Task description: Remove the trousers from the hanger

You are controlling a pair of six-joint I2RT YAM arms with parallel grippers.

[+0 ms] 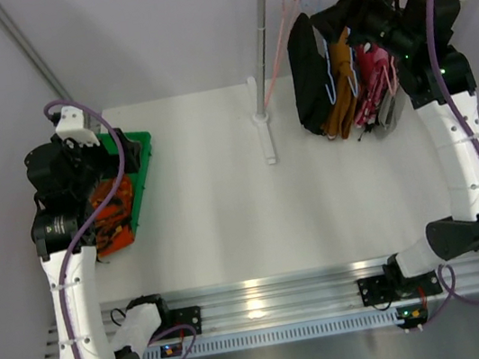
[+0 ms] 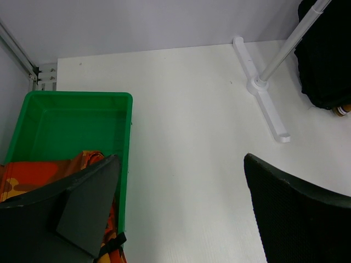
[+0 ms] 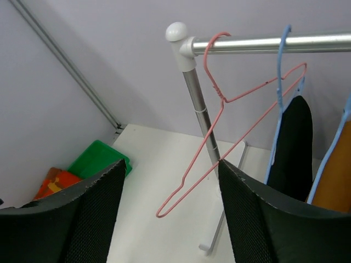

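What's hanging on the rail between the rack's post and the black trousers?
An empty pink wire hanger, between the post and the black trousers; clearest in the right wrist view.

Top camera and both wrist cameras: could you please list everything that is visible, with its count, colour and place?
orange trousers: one, orange with dark pattern, in the tray
tray: one, green, left side of the table
black trousers: one, black, hanging on the rail, leftmost garment
mustard-brown trousers: one, mustard-brown, hanging in the middle
red-pink floral trousers: one, red-pink, hanging right of the mustard-brown trousers
pink hanger: one, pink, empty, near the rail's left end
blue hangers: at least two, blue, carrying garments
rail: one, silver with white fittings, far right of the table
table: one, white, under everything
left gripper: one, black, jaws open, above the tray
right gripper: one, black, jaws open, up beside the pink hanger
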